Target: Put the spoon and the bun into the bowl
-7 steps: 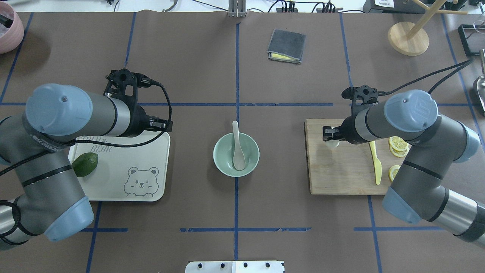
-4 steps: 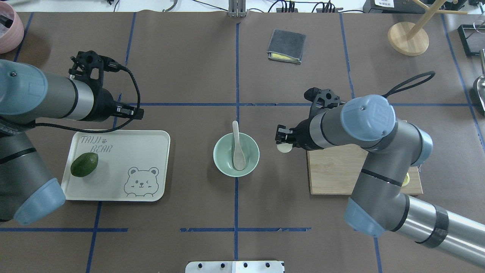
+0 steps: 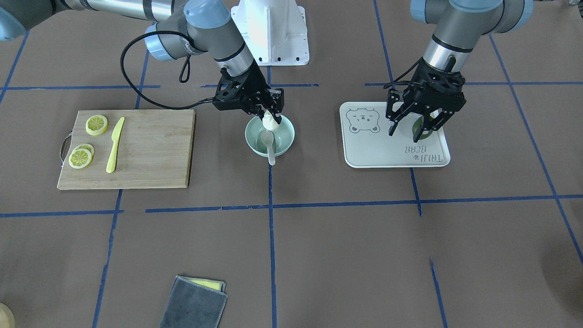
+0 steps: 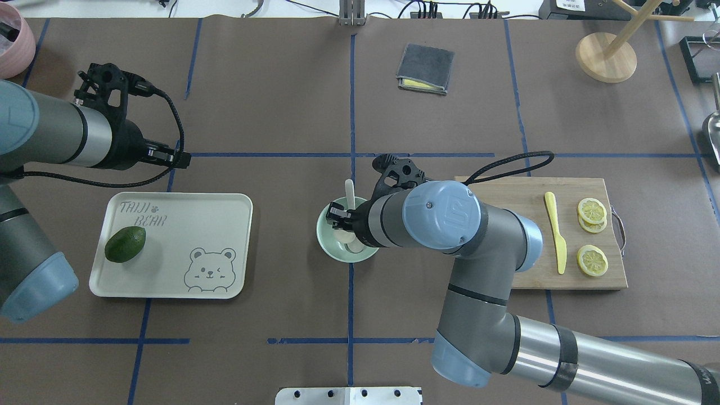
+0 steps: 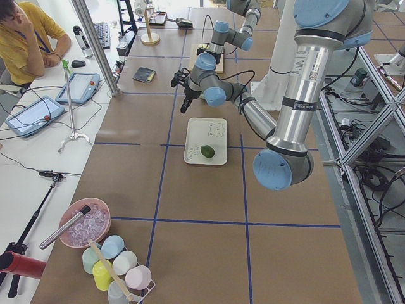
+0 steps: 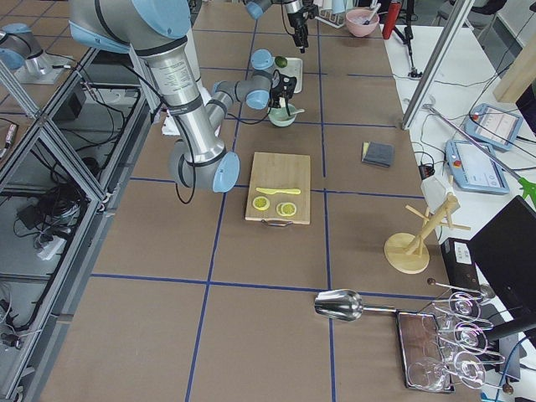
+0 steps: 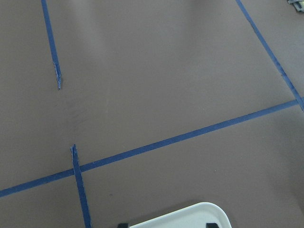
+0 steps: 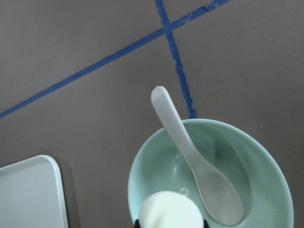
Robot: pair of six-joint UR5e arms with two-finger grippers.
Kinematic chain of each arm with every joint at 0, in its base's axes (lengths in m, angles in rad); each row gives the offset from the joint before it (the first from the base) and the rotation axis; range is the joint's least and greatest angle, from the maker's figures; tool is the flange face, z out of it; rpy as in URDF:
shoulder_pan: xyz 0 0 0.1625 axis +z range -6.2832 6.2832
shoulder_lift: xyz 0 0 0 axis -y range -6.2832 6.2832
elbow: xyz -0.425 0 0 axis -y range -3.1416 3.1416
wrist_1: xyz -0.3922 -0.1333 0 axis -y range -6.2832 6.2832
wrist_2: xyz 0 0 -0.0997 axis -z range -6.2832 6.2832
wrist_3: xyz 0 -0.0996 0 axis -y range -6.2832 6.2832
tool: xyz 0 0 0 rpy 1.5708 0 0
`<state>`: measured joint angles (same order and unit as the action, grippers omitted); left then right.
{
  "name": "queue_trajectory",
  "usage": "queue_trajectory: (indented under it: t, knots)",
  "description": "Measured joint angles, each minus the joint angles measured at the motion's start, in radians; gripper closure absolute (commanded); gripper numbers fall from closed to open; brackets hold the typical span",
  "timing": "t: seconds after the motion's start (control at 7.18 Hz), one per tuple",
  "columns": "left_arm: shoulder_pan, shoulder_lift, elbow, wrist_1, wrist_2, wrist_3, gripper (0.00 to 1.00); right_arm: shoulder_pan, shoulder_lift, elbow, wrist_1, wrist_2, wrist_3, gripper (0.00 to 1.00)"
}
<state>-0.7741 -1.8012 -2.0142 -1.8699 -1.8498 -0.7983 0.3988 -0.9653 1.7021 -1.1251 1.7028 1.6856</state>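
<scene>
The mint-green bowl stands at the table's middle. The pale spoon lies in it, scoop down, with its handle over the far rim. My right gripper is shut on the white bun and holds it just above the bowl. The right wrist view shows the bun over the bowl's near-left side, next to the spoon. My left gripper is open and empty, raised above the far edge of the tray.
A white bear tray holds an avocado at the left. A wooden cutting board at the right carries a yellow knife and lemon slices. A folded grey cloth lies at the far middle.
My right gripper carried the bun left from the cutting board to above the bowl. My left arm drew back from the tray toward the far left.
</scene>
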Motion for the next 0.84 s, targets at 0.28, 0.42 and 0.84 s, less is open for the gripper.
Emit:
queue_trajectory:
  t: [0.28, 0.42, 0.84]
  knots:
    - [0.000, 0.000, 0.004, 0.000, 0.000, 0.001, 0.34, -0.002, 0.008, -0.021, 0.001, -0.004, 0.000, 0.01]
    - [0.000, -0.001, 0.002, 0.000, 0.001, 0.000, 0.34, -0.003, 0.008, -0.029, 0.001, -0.004, -0.002, 0.00]
    - [-0.001, 0.004, 0.010, 0.000, 0.008, 0.000, 0.34, 0.006, 0.001, -0.034, 0.002, -0.001, -0.009, 0.00]
